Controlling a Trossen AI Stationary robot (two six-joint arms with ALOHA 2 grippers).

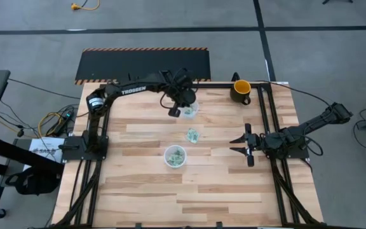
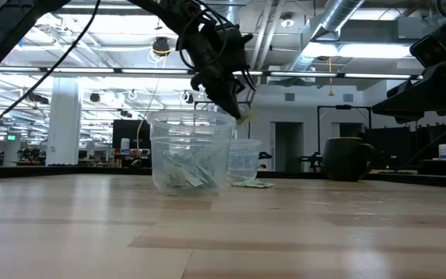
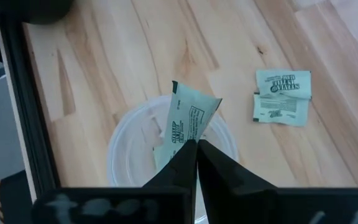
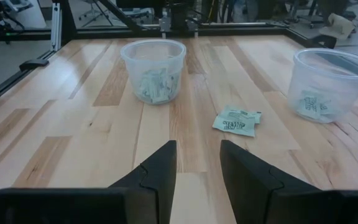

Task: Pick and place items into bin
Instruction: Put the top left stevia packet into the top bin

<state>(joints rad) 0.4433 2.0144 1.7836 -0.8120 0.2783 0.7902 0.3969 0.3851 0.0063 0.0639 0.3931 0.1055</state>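
The items are small pale green packets. My left gripper [image 3: 196,144] is shut on one packet [image 3: 188,115] just above a clear plastic cup [image 1: 190,109] at the far middle of the table. This cup holds a few packets. Two more packets [image 1: 192,135] lie flat on the table between this cup and a second clear cup [image 1: 175,156], which holds several packets. My right gripper [image 1: 246,145] is open and empty, low over the table's right side, pointing at the cups. My left gripper pinches the packet by its lower end [image 3: 184,135] between its two fingertips. The fingers come from above, pointing down. The packet sticks out past the fingertips, lifted clear and over the cup's open mouth [image 3: 129,149].
A yellow-and-dark mug [image 1: 240,91] stands at the far right corner of the table. A black frame rail [image 1: 221,84] runs along the far edge. The near half of the table is bare wood.
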